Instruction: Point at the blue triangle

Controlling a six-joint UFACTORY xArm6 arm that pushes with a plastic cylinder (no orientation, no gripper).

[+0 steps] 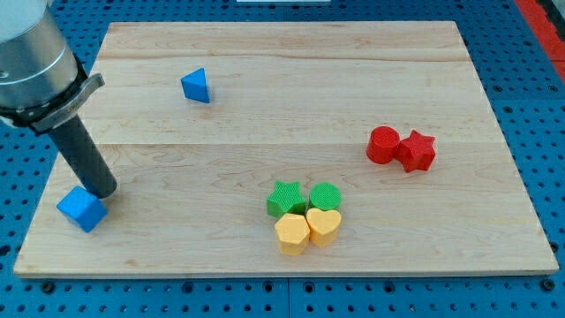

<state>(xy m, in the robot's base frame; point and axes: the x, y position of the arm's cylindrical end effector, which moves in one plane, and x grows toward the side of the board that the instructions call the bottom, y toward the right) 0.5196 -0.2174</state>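
Bright even light, soft short shadows, sharp focus

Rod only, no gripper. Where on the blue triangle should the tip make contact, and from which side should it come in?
Aim my tip, now beside the blue cube, at the blue triangle face turned to the view's bottom-left. It stands alone near the view's top, so probably a straight run up and to the right meets no other block.

Triangle (pixel 196 86) upper left; cube (pixel 82 208) lower left, touching my tip (pixel 103 192); four-block cluster (pixel 305 214) bottom centre; pair (pixel 402 148) right.
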